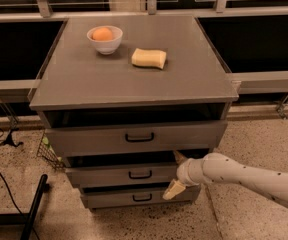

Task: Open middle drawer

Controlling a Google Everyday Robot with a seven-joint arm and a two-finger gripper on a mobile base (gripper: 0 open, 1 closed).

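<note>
The grey cabinet has three drawers stacked in its front. The middle drawer is a flat grey front with a small black bar handle, between the taller top drawer and the bottom drawer. All three stand slightly out from the frame. My gripper is at the right end of the middle drawer's front, right of the handle. It is open, with one beige fingertip near the drawer's upper edge and the other one near its lower edge.
A white bowl holding an orange and a yellow sponge lie on the cabinet top. A black stand leg and cables lie on the floor at the left. A railing with dark panels runs behind.
</note>
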